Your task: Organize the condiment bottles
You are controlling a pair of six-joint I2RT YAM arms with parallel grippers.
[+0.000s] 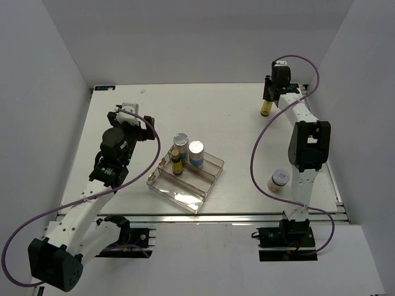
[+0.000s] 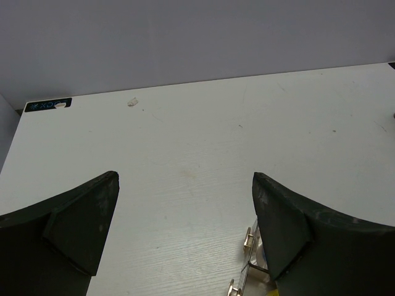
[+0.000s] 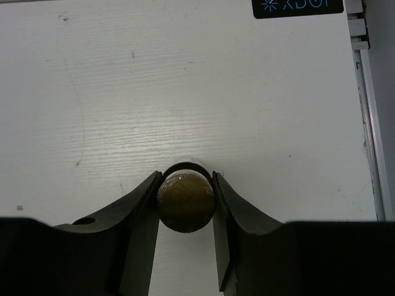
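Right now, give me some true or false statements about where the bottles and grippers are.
1. The tray holds three bottles. True.
2. The left gripper is gripping a bottle. False: it is open and empty.
3. The right gripper has its fingers closed on a yellow bottle. True.
4. The white-lidded jar sits in the tray. False: it stands on the table beside the right arm.

Bare tabletop (image 1: 228, 123) behind the tray (image 1: 182, 192)
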